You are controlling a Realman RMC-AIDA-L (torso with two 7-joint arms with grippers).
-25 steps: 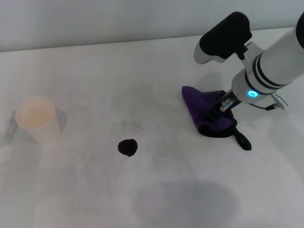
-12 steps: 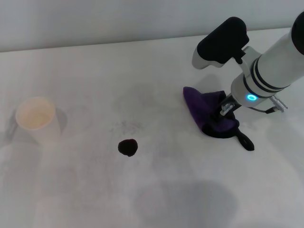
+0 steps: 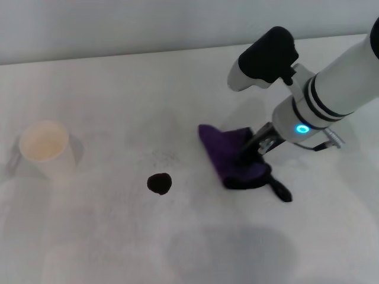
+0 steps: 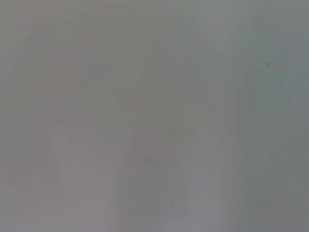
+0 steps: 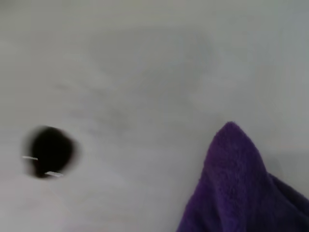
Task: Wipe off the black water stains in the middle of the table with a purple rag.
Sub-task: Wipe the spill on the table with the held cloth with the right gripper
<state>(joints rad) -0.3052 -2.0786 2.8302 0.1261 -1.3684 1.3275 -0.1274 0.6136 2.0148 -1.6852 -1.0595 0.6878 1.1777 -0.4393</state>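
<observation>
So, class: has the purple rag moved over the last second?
Yes. The purple rag, held by the right gripper, has slid leftward, closer to the black water stains.

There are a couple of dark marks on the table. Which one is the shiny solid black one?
The black water stains: one small glossy blot between the paper cup and the purple rag. The faint grey speckled smudge just behind it is dull.

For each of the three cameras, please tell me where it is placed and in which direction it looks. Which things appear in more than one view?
Head view: on the robot's head, looking forward and down at the table; shows the right arm, its claw on the purple rag, plus the black water stains and a paper cup.
Left wrist view: on the left arm; only a blank grey field, no body part.
Right wrist view: on the right arm, looking along the table; no claw shows.
Shared by head and right wrist views: rag, stain.
</observation>
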